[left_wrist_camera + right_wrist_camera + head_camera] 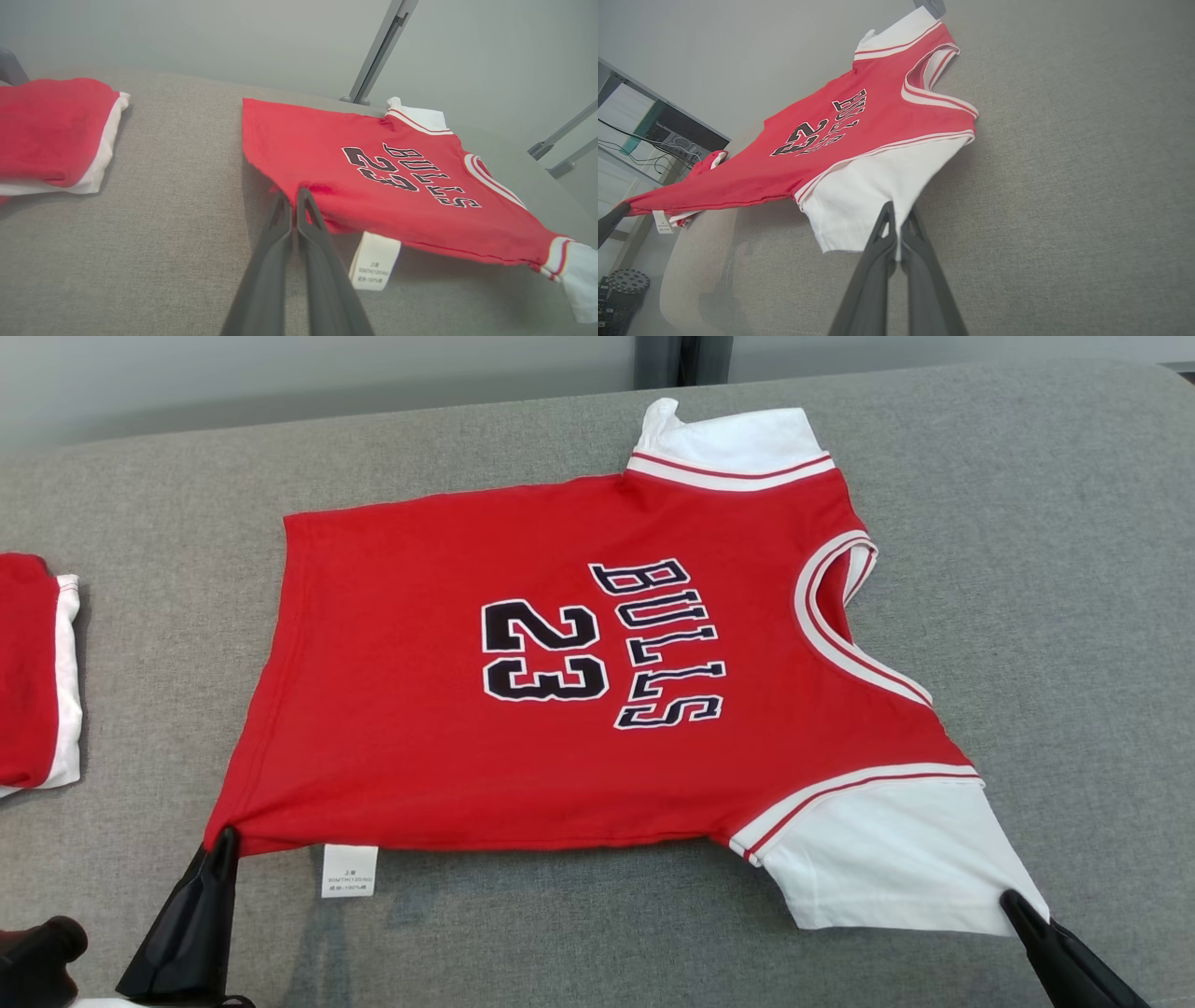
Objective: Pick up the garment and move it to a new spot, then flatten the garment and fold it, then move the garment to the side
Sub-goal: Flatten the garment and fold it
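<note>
The garment is a red jersey with white sleeves and black "BULLS 23" lettering, spread out over the grey cushion, neck toward the right. My left gripper is shut on its near hem corner, seen pinched between the fingers in the left wrist view. My right gripper is shut on the corner of the near white sleeve, again in the right wrist view. The near edge of the garment hangs lifted off the cushion, casting a shadow, with a white label dangling.
A second folded red and white garment lies at the left edge of the grey cushion. Behind the cushion a grey wall and metal frame legs stand. Bare grey fabric stretches to the right of the jersey.
</note>
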{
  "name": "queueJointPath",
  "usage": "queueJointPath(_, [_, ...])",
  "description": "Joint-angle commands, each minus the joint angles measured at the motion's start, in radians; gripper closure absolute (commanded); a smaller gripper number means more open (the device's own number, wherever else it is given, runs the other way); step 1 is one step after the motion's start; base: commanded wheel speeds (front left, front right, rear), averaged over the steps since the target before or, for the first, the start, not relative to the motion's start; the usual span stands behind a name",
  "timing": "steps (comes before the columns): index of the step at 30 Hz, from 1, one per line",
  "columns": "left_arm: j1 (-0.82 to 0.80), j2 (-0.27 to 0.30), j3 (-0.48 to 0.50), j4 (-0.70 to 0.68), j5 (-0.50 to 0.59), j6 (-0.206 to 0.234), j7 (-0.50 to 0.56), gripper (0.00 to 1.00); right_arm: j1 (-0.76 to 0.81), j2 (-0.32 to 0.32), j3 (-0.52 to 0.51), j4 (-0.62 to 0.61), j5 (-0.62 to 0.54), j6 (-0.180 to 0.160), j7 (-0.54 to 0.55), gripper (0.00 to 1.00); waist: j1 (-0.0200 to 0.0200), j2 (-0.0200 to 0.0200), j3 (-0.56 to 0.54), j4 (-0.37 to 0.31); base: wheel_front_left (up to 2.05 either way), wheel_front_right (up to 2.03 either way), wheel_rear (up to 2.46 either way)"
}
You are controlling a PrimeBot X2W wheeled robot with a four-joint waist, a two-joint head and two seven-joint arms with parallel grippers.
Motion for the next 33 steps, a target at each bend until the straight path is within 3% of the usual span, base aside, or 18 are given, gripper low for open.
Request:
queueJointPath(1, [0.006,0.008,0.008,-0.008,0.01,0.006,0.003,1.0,-0.001,0.008,-0.008,-0.014,-0.006,0.0,0.014,1.0,0.0,0.0,0.004,0.0,0.0,0.0,0.0])
queueJointPath(6, [-0.033,0.027,0.006,-0.013,0.007,-0.002,0.027,1.0,-0.047,0.033,-0.009,-0.025,-0.004,0.0,0.071,1.0,0.0,0.0,0.03,-0.003,0.0,0.0,0.0])
queueJointPath(14, [-0.185,0.032,-0.034,0.066,-0.019,-0.073,0.079,1.0,-0.278,0.003,0.007,0.064,0.035,0.0,0.14,1.0,0.0,0.0,0.105,-0.005,0.0,0.0,0.0])
queueJointPath(25, [-0.366,0.001,-0.046,0.226,-0.069,-0.145,0.094,1.0,-0.718,-0.068,0.026,0.382,0.122,0.0,0.149,1.0,0.0,0.0,0.194,0.015,0.0,0.0,0.0])
queueJointPath(33, [-0.443,-0.049,-0.062,0.36,-0.124,-0.205,0.085,1.0,-0.867,-0.101,0.09,0.589,0.143,0.0,0.071,1.0,0.0,0.0,0.229,0.048,0.0,0.0,0.0])
